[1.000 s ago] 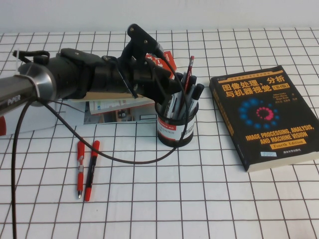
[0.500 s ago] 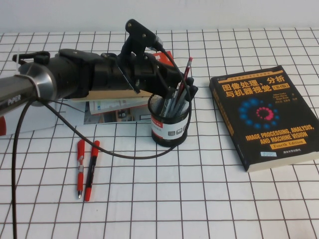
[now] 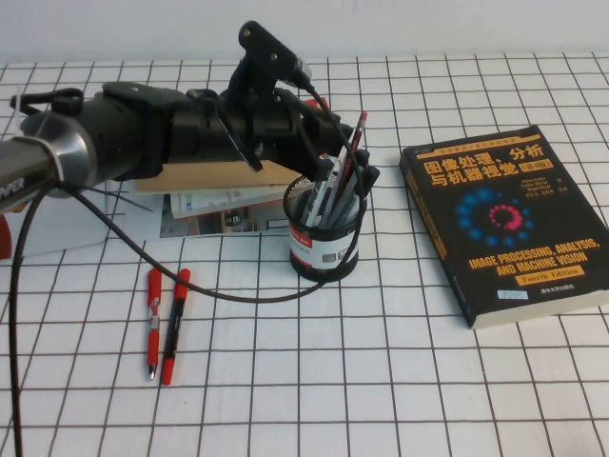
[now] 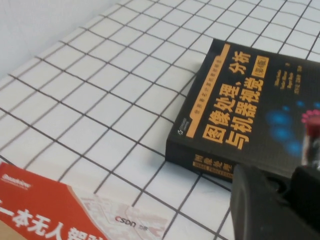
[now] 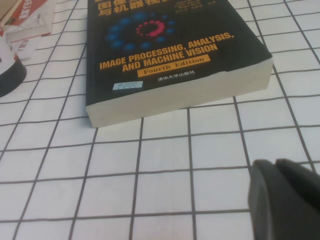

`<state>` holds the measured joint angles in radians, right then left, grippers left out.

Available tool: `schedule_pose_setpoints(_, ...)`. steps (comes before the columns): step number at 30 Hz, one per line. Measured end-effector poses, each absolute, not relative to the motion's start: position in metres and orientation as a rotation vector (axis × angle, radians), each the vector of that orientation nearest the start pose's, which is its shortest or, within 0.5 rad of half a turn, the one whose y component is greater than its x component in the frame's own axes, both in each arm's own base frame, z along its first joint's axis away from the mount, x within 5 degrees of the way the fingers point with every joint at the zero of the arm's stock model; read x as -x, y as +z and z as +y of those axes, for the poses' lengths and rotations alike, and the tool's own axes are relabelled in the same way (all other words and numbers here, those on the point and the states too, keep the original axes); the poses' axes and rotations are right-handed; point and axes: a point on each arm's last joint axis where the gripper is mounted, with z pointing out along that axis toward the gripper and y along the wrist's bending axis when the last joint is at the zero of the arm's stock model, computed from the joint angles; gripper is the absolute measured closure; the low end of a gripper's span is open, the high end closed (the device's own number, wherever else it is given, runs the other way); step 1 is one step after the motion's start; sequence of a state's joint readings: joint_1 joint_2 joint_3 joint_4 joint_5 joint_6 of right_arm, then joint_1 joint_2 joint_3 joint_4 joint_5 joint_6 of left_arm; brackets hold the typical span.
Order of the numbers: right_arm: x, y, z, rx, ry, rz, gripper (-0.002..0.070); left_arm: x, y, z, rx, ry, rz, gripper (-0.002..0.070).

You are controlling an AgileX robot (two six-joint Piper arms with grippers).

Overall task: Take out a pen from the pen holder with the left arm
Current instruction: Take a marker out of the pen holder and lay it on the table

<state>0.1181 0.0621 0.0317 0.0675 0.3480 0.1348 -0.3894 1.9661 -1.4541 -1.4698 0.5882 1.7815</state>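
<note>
Pen (image 3: 360, 133), its lower end inside the pen holder (image 3: 326, 252), seems pinched by the narrow left tool (image 3: 333, 174) at the holder's 12 o'clock, so lifting out is not yet done, while the right tool (image 5: 285, 197) hangs near the book (image 3: 504, 224) at 3 o'clock.

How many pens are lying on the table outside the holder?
2: a red pen and a red-black pen beside it, front-left of the holder, where the left gripper is; right gripper near the book.
</note>
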Motion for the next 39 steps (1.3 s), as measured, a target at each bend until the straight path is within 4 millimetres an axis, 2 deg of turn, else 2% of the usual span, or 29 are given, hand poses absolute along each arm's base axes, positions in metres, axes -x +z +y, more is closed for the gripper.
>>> schedule_pose_setpoints(17, -0.056, 0.168, 0.009, -0.062, 0.234, 1.931, 0.0692, -0.365, 0.344, -0.199, -0.996, -0.496, 1.531, 0.0568)
schedule_pose_setpoints(22, -0.056, 0.168, 0.009, -0.062, 0.234, 1.931, 0.0692, -0.350, 0.378, -0.188, -0.867, -0.509, 1.536, 0.0568)
schedule_pose_setpoints(26, -0.056, 0.168, 0.009, -0.062, 0.234, 1.931, 0.0692, -0.337, 0.394, -0.176, -0.819, -0.479, 1.652, 0.0568)
schedule_pose_setpoints(28, -0.056, 0.168, 0.009, -0.062, 0.234, 1.931, 0.0692, -0.332, 0.394, -0.173, -0.820, -0.480, 1.777, 0.0568)
schedule_pose_setpoints(31, -0.056, 0.168, 0.009, -0.062, 0.234, 1.931, 0.0692, -0.328, 0.387, -0.164, -0.854, -0.387, 1.991, 0.0568)
schedule_pose_setpoints(35, -0.056, 0.168, 0.009, -0.062, 0.234, 1.931, 0.0692, -0.325, 0.372, -0.147, -0.830, -0.217, 2.244, 0.0568)
schedule_pose_setpoints(39, -0.056, 0.168, 0.009, -0.062, 0.234, 1.931, 0.0692, -0.325, 0.350, -0.142, -0.813, -0.163, 2.455, 0.0568)
